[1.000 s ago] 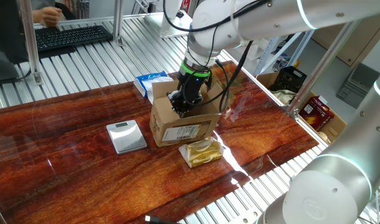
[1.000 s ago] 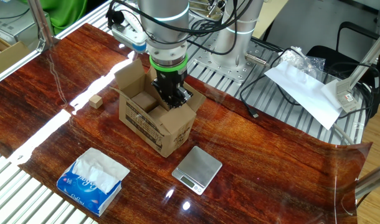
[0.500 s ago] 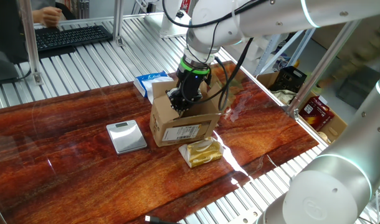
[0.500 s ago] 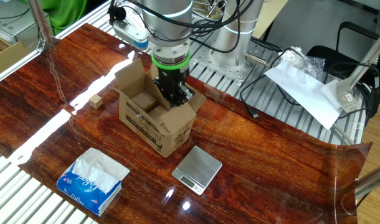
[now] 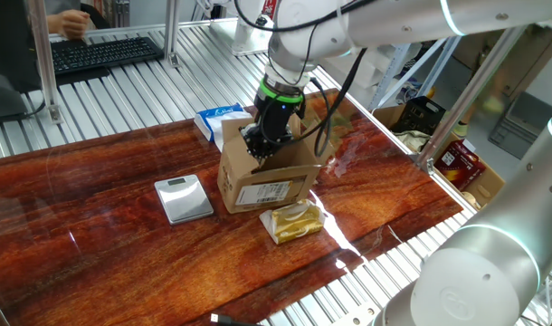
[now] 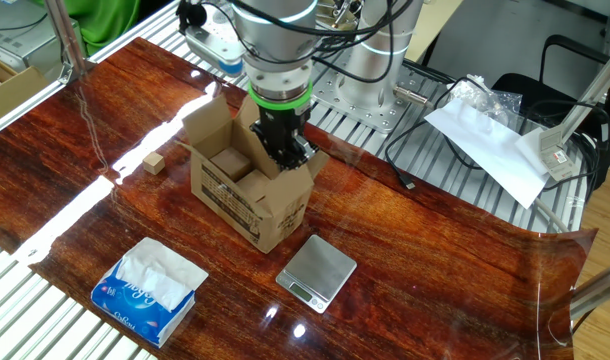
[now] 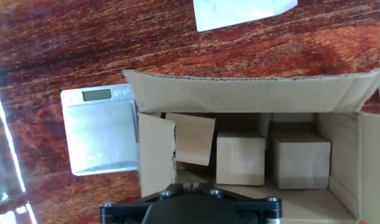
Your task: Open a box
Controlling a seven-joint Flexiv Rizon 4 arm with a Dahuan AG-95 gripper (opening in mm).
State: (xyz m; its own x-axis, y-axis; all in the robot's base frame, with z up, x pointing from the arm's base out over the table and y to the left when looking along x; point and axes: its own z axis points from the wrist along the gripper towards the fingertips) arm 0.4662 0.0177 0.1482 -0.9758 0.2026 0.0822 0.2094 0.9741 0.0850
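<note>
The brown cardboard box (image 5: 267, 186) stands mid-table with its top flaps raised; it also shows in the other fixed view (image 6: 250, 205). My gripper (image 5: 258, 149) is at the box's top edge (image 6: 285, 158), jaws together on one flap. In the hand view the gripper (image 7: 191, 185) sits at the bottom edge over the open box (image 7: 252, 93). Light wooden blocks (image 7: 240, 157) lie inside the box.
A small silver scale (image 5: 183, 197) lies beside the box (image 6: 317, 270) (image 7: 101, 134). A blue-and-white tissue packet (image 5: 217, 116) (image 6: 150, 290) and a yellow wrapped packet (image 5: 294, 220) lie close by. A small wooden cube (image 6: 153, 162) sits on the table.
My gripper has risen slightly at the box's edge, with the flap coming up with it. The box has stayed in place.
</note>
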